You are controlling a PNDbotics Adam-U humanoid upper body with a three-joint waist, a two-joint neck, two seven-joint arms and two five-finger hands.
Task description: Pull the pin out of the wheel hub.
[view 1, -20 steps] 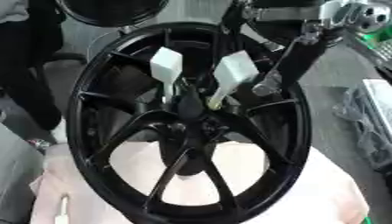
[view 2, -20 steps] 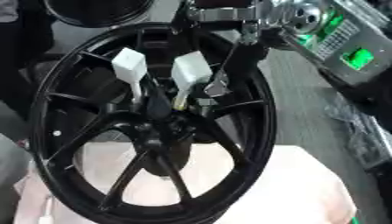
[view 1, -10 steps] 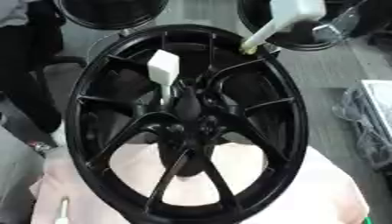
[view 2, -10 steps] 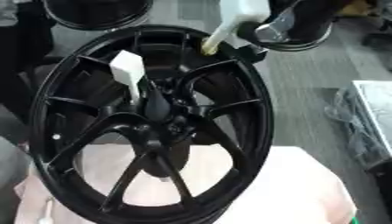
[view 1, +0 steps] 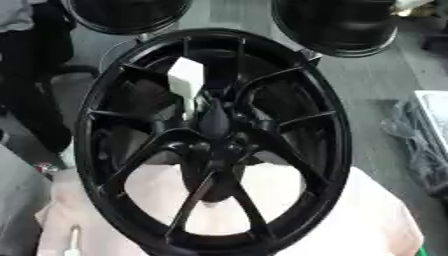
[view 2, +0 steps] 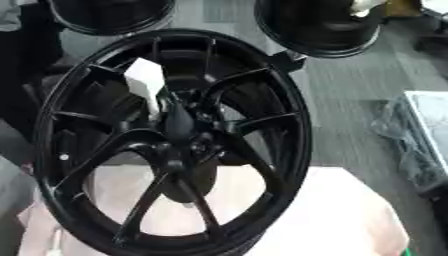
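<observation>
A workshop: black wheel rims [view 1: 131, 12] stand on a grey floor [view 2: 350, 100] behind the wheel hub [view 1: 214, 145].

Two more black wheels [view 1: 339, 27] behind, pale cloth [view 1: 367, 220] below, clear plastic bag [view 1: 420, 135] at right.

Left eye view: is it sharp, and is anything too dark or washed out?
Left eye view: soft all over; the black wheel loses spoke detail near the hub, while the white pin looks washed out. Right eye view: equally soft, the pink cloth pale and featureless.
</observation>
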